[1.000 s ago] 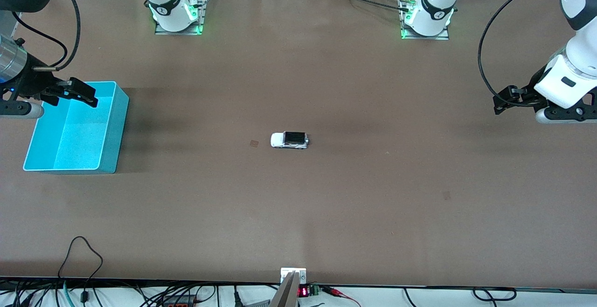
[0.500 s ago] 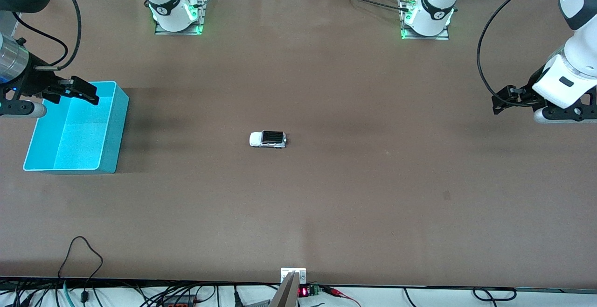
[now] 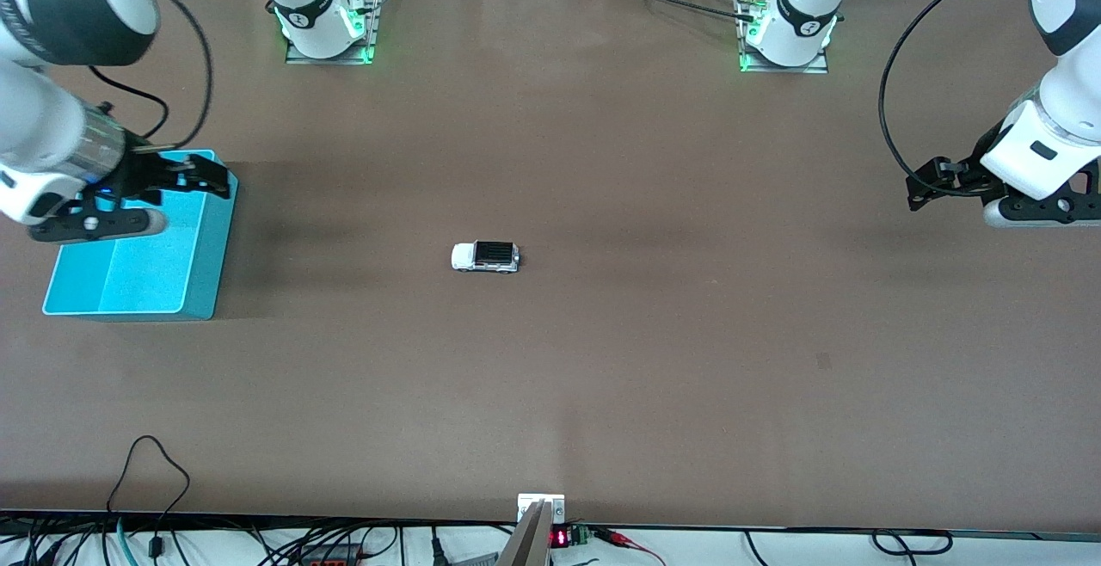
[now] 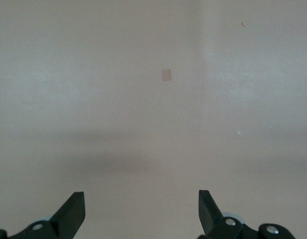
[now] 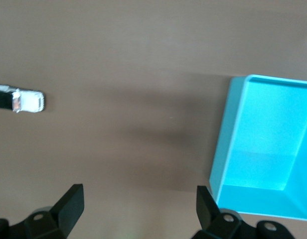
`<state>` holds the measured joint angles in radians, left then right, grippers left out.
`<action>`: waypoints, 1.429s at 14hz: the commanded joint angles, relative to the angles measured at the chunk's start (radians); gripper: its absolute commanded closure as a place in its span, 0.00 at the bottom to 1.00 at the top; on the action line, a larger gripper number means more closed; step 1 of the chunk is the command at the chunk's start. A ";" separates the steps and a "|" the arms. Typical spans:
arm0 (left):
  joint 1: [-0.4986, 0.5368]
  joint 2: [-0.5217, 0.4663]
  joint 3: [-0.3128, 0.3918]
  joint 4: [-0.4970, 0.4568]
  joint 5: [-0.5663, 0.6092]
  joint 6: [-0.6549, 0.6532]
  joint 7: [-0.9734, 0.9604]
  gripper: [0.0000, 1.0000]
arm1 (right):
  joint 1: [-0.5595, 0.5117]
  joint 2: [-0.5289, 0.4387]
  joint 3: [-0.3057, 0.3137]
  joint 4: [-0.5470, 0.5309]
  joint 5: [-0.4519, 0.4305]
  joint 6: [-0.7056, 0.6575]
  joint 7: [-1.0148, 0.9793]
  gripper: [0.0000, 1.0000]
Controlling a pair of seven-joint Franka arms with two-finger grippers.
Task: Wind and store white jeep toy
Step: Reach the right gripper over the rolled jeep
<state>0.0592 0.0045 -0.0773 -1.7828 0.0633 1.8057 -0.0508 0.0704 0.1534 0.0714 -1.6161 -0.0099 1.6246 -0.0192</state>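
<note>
The white jeep toy (image 3: pixel 485 257), with a black roof panel, stands on the brown table near its middle. It also shows at the edge of the right wrist view (image 5: pixel 21 101). A turquoise bin (image 3: pixel 219 248) sits toward the right arm's end of the table, with nothing in it, and it shows in the right wrist view (image 5: pixel 228 144). My right gripper (image 3: pixel 217 181) is open and empty over the bin's corner that is nearest the jeep; its own view shows it (image 5: pixel 139 204) too. My left gripper (image 3: pixel 922 187) is open and empty over bare table at the left arm's end, as its own view (image 4: pixel 141 209) shows.
A small dark mark (image 3: pixel 824 361) lies on the table toward the left arm's end. A black cable loop (image 3: pixel 150 463) and a small device (image 3: pixel 540 523) sit at the table's edge nearest the front camera. The left wrist view shows a small square patch (image 4: pixel 167 75).
The jeep has rolled along the table toward the right arm's end. My right gripper has moved from over the bin toward the jeep, to the bin's corner. The left arm has barely moved.
</note>
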 commanded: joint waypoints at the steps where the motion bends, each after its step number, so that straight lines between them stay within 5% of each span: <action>1: -0.005 -0.009 0.007 0.002 -0.013 -0.014 0.025 0.00 | 0.112 0.038 -0.004 0.012 -0.002 -0.008 -0.037 0.00; 8: -0.004 -0.009 0.007 0.002 -0.013 -0.032 0.025 0.00 | 0.353 0.253 -0.004 0.096 0.005 0.143 -0.230 0.00; 12: -0.004 -0.009 0.007 0.002 -0.013 -0.032 0.025 0.00 | 0.419 0.365 -0.004 0.096 0.008 0.325 -0.468 0.00; 20: -0.004 -0.008 0.007 0.002 -0.013 -0.035 0.026 0.00 | 0.488 0.501 -0.004 0.039 -0.004 0.599 -0.636 0.00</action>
<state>0.0591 0.0045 -0.0769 -1.7830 0.0633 1.7848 -0.0508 0.5494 0.6404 0.0770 -1.5597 -0.0095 2.1666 -0.6147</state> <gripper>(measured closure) 0.000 0.000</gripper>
